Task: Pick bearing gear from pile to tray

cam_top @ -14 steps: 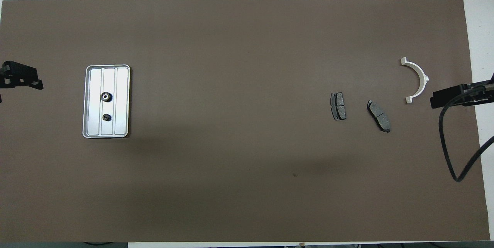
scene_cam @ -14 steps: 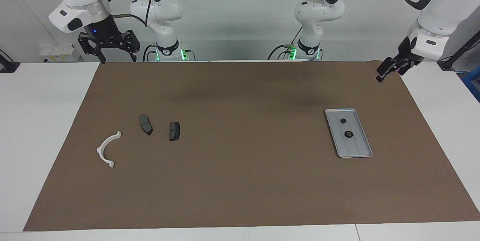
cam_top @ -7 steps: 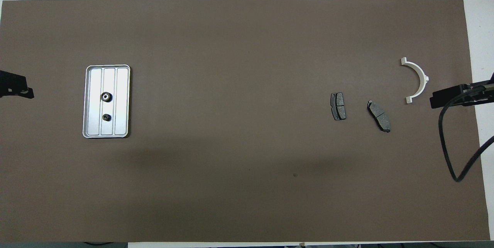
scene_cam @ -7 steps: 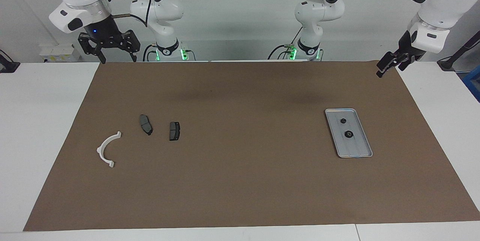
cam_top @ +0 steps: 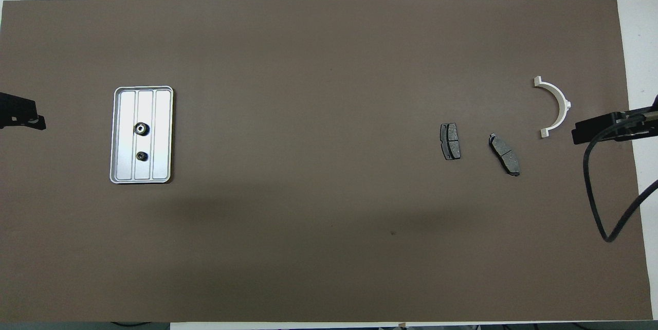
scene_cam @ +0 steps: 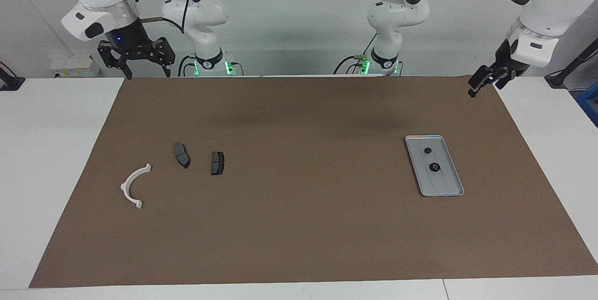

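The silver tray (scene_cam: 444, 185) lies on the brown mat toward the left arm's end and also shows in the overhead view (cam_top: 162, 114). Two small black round gears (scene_cam: 427, 150) (scene_cam: 434, 167) lie in it. The pile lies toward the right arm's end: a white arc (scene_cam: 133, 185) and two dark grey pads (scene_cam: 181, 154) (scene_cam: 217, 162). My left gripper (scene_cam: 479, 86) hangs raised over the mat's edge at its own end, holding nothing that I can see. My right gripper (scene_cam: 145, 73) is open and empty, raised over the mat's edge at its own end.
The brown mat (scene_cam: 303, 225) covers most of the white table. In the overhead view the right gripper (cam_top: 583, 132) shows beside the white arc (cam_top: 555, 106), with a black cable (cam_top: 596, 206) looping under it.
My left gripper has barely moved. The right arm and all the parts have stayed still.
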`<state>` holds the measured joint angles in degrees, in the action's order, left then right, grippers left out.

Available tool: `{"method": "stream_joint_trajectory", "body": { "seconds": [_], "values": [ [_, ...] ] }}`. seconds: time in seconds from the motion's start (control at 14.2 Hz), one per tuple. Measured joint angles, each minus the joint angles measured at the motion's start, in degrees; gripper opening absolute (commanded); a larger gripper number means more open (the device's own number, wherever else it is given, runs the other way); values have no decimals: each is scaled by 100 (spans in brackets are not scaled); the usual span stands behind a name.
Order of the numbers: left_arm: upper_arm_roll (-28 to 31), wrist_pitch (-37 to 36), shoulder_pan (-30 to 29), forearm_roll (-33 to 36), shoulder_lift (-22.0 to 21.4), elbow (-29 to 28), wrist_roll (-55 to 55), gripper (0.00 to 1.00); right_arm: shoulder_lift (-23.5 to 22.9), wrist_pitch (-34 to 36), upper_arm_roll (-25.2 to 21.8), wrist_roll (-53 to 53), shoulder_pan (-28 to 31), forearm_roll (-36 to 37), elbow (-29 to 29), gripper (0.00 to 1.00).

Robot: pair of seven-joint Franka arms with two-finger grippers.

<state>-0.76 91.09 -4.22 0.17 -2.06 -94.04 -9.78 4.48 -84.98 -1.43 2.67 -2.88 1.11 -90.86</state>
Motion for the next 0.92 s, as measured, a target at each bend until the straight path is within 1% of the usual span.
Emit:
{"method": "stream_joint_trajectory", "body": {
  "seconds": [0.28, 0.63, 0.92],
  "values": [
    [-68, 159, 47, 0, 30, -5, 109, 100, 0, 0, 0, 0, 0, 0, 0, 100],
    [31, 212, 468, 0, 211, -9, 121, 100, 0, 0, 0, 0, 0, 0, 0, 100],
    [99, 298, 501, 0, 261, -6, 124, 100, 0, 0, 0, 0, 0, 0, 0, 100]
  ]
}}
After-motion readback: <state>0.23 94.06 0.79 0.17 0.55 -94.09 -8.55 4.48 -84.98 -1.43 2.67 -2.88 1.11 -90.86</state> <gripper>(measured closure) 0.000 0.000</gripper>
